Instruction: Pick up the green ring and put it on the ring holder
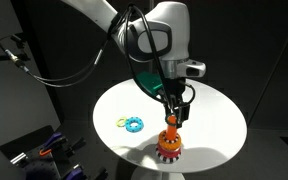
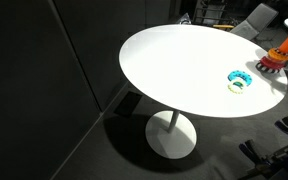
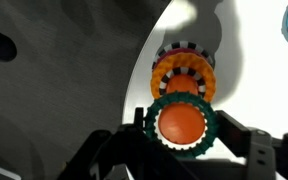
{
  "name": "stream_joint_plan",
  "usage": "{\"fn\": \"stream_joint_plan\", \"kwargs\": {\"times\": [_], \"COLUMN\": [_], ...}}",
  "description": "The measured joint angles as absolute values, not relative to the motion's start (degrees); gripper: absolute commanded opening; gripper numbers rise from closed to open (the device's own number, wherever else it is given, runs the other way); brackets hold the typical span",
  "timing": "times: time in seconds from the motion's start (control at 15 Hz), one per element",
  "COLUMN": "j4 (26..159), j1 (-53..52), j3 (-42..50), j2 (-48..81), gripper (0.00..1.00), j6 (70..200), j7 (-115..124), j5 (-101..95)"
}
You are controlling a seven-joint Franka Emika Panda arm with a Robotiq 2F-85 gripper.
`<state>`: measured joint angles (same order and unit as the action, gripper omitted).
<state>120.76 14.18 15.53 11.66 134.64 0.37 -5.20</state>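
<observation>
Rings come first, on the left: we see a small yellow ring (image 1: 120,123) and a blue toothed ring (image 1: 134,124) lying side by side on the white table (image 1: 219,115), away from the work. They are not ours to move. Further right, the gripper (image 1: 174,112) hangs straight over the ring holder (image 1: 170,147). In the wrist view its two fingers press in on the sides of the green ring (image 3: 185,152), so it cannot drop. The ring lies flat, and the orange peg top (image 3: 184,122) shows through its hole. We think it is lined up like this to slide down the peg. We cannot tell if it is on yet.
</observation>
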Motion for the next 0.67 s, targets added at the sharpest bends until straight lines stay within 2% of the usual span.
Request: {"fn": "stream_joint_plan", "kwargs": {"times": [0.33, 0.4, 0.53, 0.67], "j4": [120.8, 120.8, 120.8, 120.8], "j1": [14.2, 14.2, 14.2, 14.2], "j3": [15.3, 15.2, 15.0, 14.8], "j2": [12.7, 12.9, 13.1, 13.1], "gripper": [0.46, 0.92, 0.99, 1.00], "j6": [134.4, 134.2, 133.6, 132.8], "j7": [-0.2, -0.5, -0.9, -1.4], "j5": [-1.8, -1.0, 0.4, 1.1]}}
